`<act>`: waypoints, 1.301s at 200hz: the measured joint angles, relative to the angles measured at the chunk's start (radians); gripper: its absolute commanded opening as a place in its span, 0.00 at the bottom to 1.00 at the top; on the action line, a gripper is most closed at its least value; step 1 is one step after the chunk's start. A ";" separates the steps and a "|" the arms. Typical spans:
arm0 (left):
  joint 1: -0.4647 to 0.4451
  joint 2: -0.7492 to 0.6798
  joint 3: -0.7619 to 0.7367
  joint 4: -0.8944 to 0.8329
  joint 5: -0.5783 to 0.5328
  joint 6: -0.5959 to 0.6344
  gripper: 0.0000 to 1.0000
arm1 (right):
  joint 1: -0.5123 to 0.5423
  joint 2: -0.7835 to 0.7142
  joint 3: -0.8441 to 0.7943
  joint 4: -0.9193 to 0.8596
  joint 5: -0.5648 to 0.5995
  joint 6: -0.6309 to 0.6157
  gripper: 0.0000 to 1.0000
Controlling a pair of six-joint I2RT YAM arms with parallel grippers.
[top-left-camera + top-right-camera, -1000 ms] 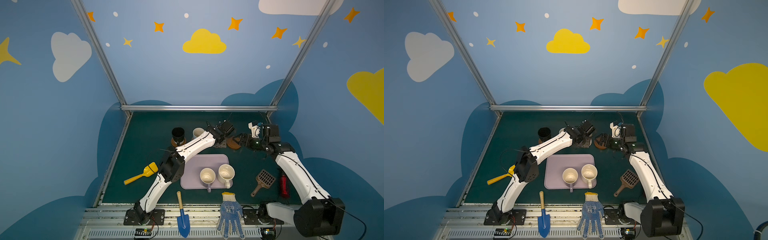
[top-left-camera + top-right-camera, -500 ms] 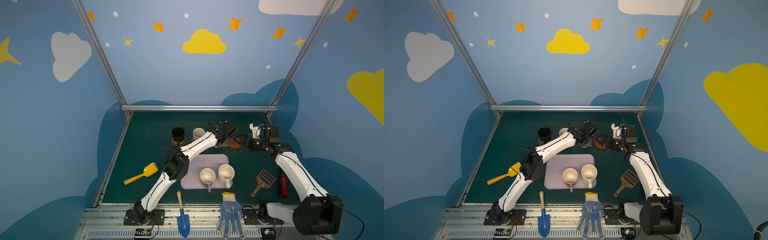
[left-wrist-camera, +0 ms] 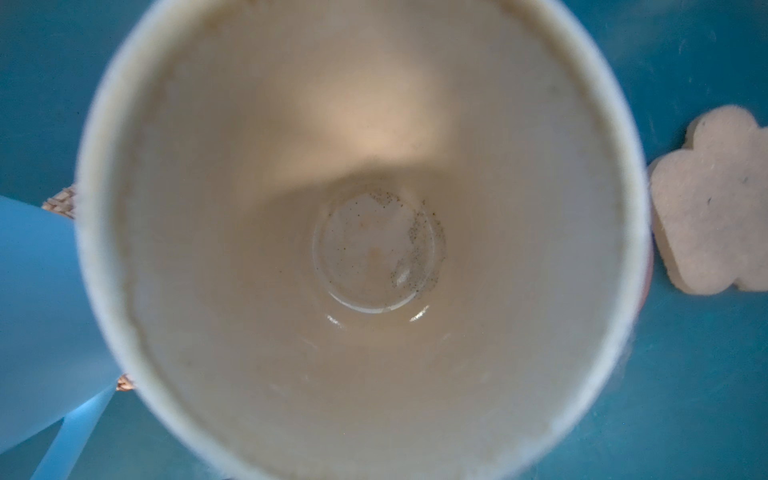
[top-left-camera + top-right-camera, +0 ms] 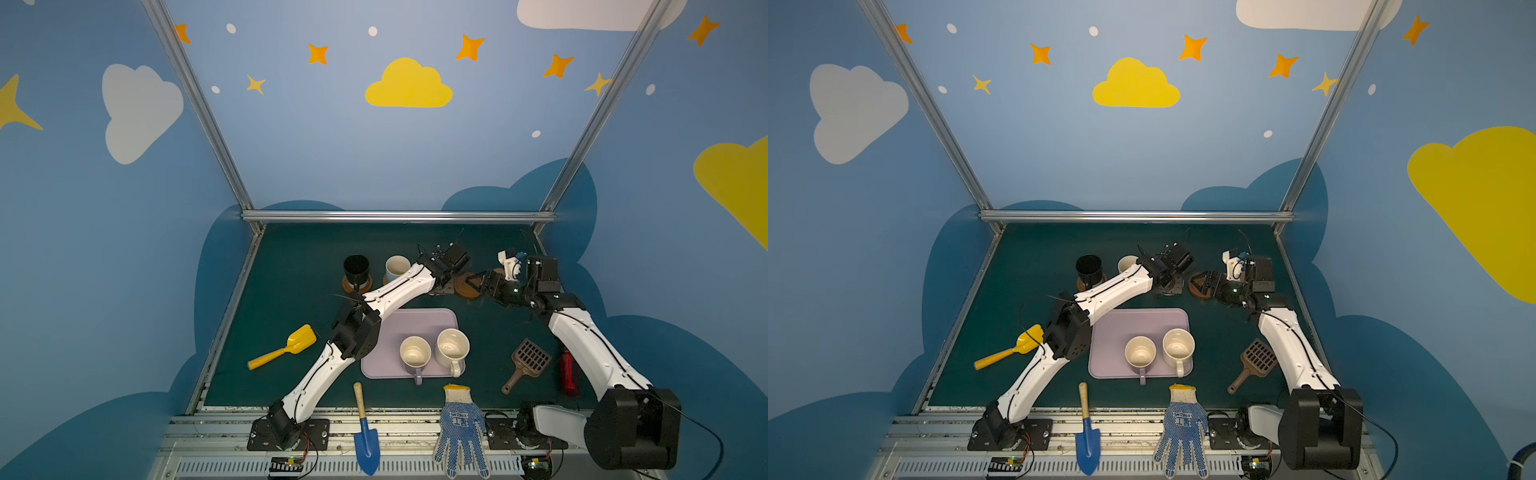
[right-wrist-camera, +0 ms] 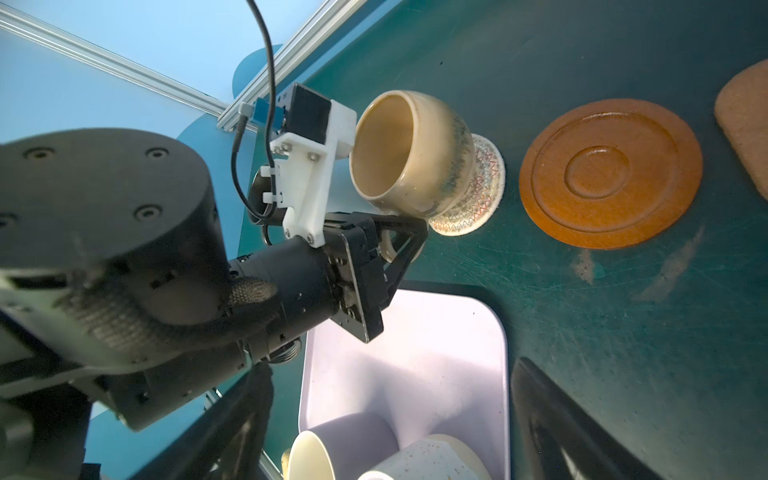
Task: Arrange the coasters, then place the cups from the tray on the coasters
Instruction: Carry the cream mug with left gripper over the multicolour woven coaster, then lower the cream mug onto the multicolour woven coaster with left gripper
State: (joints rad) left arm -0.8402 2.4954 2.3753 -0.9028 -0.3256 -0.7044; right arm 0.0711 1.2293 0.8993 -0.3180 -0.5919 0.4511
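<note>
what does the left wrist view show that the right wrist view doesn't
Only left wrist: the specks at the bottom inside the tan mug. Only right wrist: the left gripper shut on that mug's handle, the pale woven coaster at its base, the brown wooden coaster, and the tray with a lavender mug and a speckled mug. Both: the tan mug, the light blue mug, the green table, and probably the cloud-shaped coaster, just an edge of it in the right wrist view.

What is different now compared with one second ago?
The left arm's elbow swung slightly toward the tray. Nothing taken or released: the left gripper stays shut on the handle of the tan-yellow cup at the pale woven coaster; the right gripper stays open.
</note>
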 measured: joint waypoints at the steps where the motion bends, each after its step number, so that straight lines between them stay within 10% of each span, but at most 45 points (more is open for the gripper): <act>1: 0.000 0.000 0.000 0.001 0.000 0.000 0.04 | 0.000 0.000 0.000 0.000 0.000 0.000 0.89; 260: -0.006 0.074 0.069 -0.038 0.014 -0.038 0.04 | -0.037 -0.014 -0.007 0.008 -0.016 -0.011 0.87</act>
State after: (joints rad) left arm -0.8463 2.5694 2.4443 -0.9405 -0.3111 -0.7422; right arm 0.0345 1.2152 0.8925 -0.3099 -0.6075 0.4404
